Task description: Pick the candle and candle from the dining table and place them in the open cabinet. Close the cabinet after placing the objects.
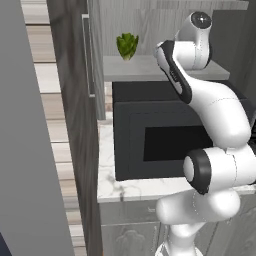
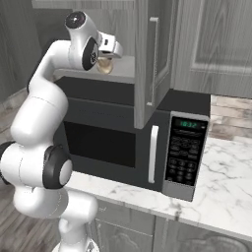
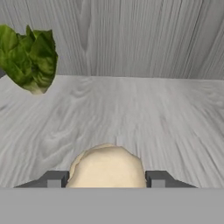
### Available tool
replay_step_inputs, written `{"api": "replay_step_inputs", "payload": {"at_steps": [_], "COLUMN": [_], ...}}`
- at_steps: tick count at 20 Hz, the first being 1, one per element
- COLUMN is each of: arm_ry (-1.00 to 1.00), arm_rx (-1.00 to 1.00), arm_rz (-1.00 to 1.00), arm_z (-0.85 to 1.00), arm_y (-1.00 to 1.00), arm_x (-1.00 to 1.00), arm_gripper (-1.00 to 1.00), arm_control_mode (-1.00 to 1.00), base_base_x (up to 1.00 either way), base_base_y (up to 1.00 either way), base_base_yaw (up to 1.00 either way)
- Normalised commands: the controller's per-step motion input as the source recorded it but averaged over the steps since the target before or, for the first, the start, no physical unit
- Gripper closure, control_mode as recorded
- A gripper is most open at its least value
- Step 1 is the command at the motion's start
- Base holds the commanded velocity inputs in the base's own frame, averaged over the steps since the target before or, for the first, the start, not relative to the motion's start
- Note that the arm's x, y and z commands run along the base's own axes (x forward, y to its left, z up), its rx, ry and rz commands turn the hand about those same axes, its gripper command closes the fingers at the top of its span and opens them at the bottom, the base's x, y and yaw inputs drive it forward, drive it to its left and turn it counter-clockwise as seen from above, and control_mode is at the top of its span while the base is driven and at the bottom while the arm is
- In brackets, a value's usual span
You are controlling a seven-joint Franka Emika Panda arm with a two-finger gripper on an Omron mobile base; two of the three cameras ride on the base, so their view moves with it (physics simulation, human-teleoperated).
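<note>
My gripper (image 3: 107, 178) reaches into the open cabinet above the microwave and is shut on a squat tan candle (image 3: 106, 166). The candle's rounded top shows between the two dark fingertips (image 3: 54, 179). In the right base view the gripper (image 2: 106, 59) holds the candle (image 2: 103, 68) low over the front of the pale grey shelf (image 2: 125, 71). I cannot tell whether the candle touches the shelf. The shelf (image 3: 140, 113) stretches ahead to the wood-grain back wall. One grey cabinet door (image 2: 147, 59) stands open just right of the hand.
A leafy green lettuce (image 3: 30, 59) sits on the shelf at the back left of the hand, also seen as the lettuce (image 1: 127, 46). The black microwave (image 2: 123, 133) stands directly under the cabinet on a marble counter (image 2: 221, 192). The other open door (image 1: 75, 110) stands at the left.
</note>
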Motion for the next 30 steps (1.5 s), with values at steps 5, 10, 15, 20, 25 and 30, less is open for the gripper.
{"api": "replay_step_inputs", "payload": {"at_steps": [5,10,15,20,25,30], "arm_ry": [0.0,0.0,0.0,0.0,0.0,-0.04], "arm_rx": [0.0,0.0,0.0,0.0,0.0,0.0], "arm_rz": [0.0,0.0,0.0,0.0,0.0,0.0], "arm_z": [-0.11,-0.25,-0.23,-0.3,-0.35,-0.03], "arm_y": [-0.02,0.0,0.0,0.0,0.0,-0.05], "arm_x": [0.22,0.2,0.22,0.14,0.06,0.0], "arm_gripper": [1.0,1.0,1.0,1.0,-1.0,-1.0], "arm_control_mode": [-1.0,-1.0,-1.0,-1.0,-1.0,-1.0], "base_base_x": [0.0,0.0,0.0,0.0,0.0,0.0], "base_base_y": [0.0,0.0,0.0,0.0,0.0,0.0], "base_base_yaw": [0.0,0.0,0.0,0.0,0.0,0.0]}}
